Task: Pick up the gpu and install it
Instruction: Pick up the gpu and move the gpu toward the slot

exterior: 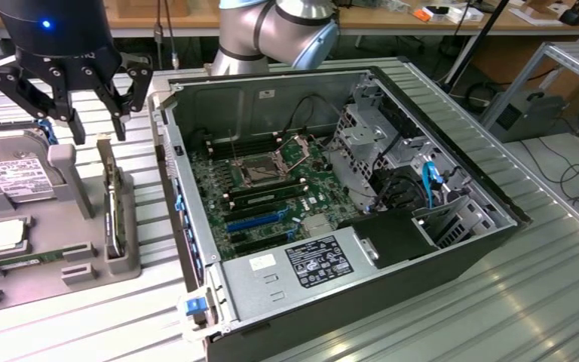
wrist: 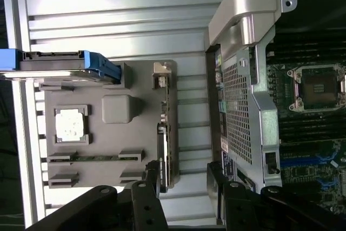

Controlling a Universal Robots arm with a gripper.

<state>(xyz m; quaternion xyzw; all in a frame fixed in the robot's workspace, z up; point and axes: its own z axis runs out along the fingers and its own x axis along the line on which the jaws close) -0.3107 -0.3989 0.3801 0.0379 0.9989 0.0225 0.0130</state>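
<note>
One part matters here: the gpu, a thin flat black circuit card with a silver metal bracket at one end. It stands on edge in a slot at the side of the grey moulded fixture tray nearest the open black-and-silver computer case. Not picked, not installed.

The black multi-finger gripper hangs above the tray's far end, spread wide and empty. In the wrist view the gripper has one finger over the card's end and the other out toward the case's perforated rear panel.

Risks, as I judge them:
- Case wall is just beside the card's slot. With a spread this wide, the outer finger could catch the case rim on the way down.
- The grip looks off-centre on the card. Closing like that could push the card sideways and jam it in its slot, or tip the tray.
- The card is thin and on edge, so pads landing on board components rather than the edges could slip or damage it.
- The boxy silver hard drive with white label and the small square silver processor chip share the tray, so a nudged tray disturbs them too.
- The blue expansion slots on the green motherboard sit deep in the case, so a tilted grasp means a misaligned edge connector.
</note>
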